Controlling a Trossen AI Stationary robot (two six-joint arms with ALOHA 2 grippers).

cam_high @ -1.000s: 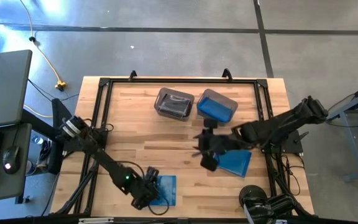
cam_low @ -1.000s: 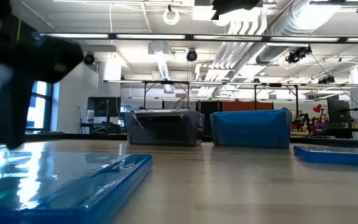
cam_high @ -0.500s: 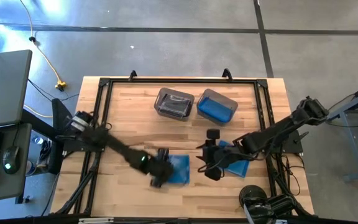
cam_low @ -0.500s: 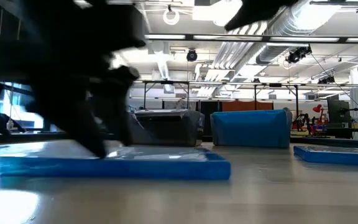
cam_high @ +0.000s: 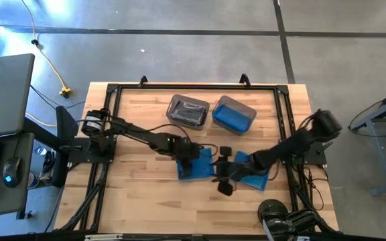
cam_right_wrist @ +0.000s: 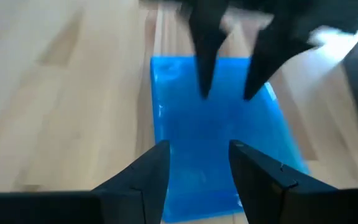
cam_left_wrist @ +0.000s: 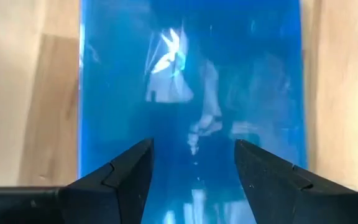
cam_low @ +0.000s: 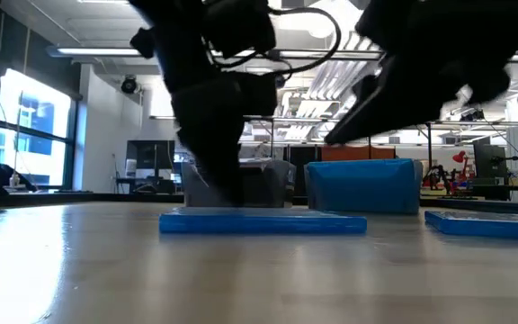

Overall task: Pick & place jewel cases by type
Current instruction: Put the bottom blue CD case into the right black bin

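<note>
A blue jewel case lies flat on the wooden table near its middle, also seen in the low view. My left gripper stands on it, open, slanting down from the left. My right gripper hovers open just right of this case, pointing at it; in the low view it stays above the case. A second blue jewel case lies flat under my right arm. My left gripper has its two open fingertips set down on the top face of the blue case, toward its left end. The fingers come from above, slanting in from the table's left. The case lies flat on the table.
Two translucent bins stand at the far middle: a grey one holding dark cases and one holding blue. A black frame borders the tabletop. Bare wood lies at the near left.
My left gripper has swept from the near left corner toward the table's middle, rolling as it went, and the blue case has slid flat along the table with it, turning a little. My right gripper has come down toward the table beside that case.
</note>
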